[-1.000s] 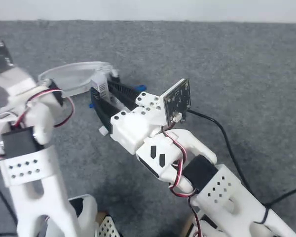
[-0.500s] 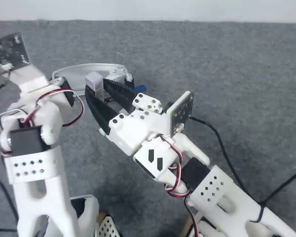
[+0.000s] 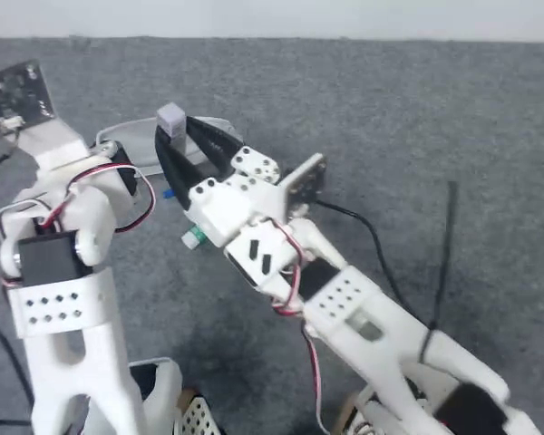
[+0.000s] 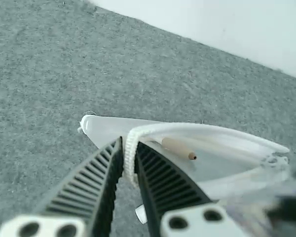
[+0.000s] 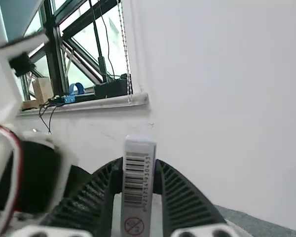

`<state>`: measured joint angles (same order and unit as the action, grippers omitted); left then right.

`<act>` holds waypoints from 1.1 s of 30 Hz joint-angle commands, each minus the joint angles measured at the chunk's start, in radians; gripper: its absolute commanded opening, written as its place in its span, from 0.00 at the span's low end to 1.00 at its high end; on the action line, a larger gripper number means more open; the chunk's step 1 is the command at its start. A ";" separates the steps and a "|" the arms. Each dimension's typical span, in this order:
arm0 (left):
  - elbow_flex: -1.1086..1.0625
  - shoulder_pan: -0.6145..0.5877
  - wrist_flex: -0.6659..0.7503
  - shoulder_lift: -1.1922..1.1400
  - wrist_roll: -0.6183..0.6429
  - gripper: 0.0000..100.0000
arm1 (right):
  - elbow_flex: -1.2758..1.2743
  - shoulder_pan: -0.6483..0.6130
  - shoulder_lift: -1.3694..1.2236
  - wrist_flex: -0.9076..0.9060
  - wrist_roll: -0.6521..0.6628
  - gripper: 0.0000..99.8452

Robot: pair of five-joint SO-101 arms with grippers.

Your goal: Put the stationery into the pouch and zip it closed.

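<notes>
Holding a tan stick point(image 4: 177, 146), the clear pouch point(image 4: 222, 160) gapes.

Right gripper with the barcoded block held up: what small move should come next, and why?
Probably tip the right gripper down and ease it toward the mouth of the pouch. It is shut on the barcoded block, held high, while the left gripper pinches the rim so the mouth gapes; a pencil already lies inside.

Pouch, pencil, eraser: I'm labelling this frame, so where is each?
Pouch point(image 4: 212, 130), left wrist view, on its upper rim.
Pencil point(image 4: 175, 145), left wrist view, on the middle of its shaft.
Eraser point(image 5: 135, 180), right wrist view, on its barcoded sleeve.
</notes>
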<state>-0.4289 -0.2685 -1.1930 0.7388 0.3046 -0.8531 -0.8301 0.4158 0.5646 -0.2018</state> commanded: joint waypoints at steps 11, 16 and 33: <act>0.027 0.005 -0.014 0.002 0.008 0.01 | 0.127 0.024 -0.252 0.303 0.044 0.01; 0.015 0.005 -0.008 0.006 0.008 0.01 | 0.129 0.025 -0.282 0.311 0.044 0.01; 0.012 0.002 -0.009 0.002 0.006 0.01 | 0.094 0.012 -0.398 0.311 0.152 0.14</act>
<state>-0.4289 -0.2639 -1.2052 0.7373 0.3046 -0.7595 -0.8178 0.0153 0.8715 -0.0683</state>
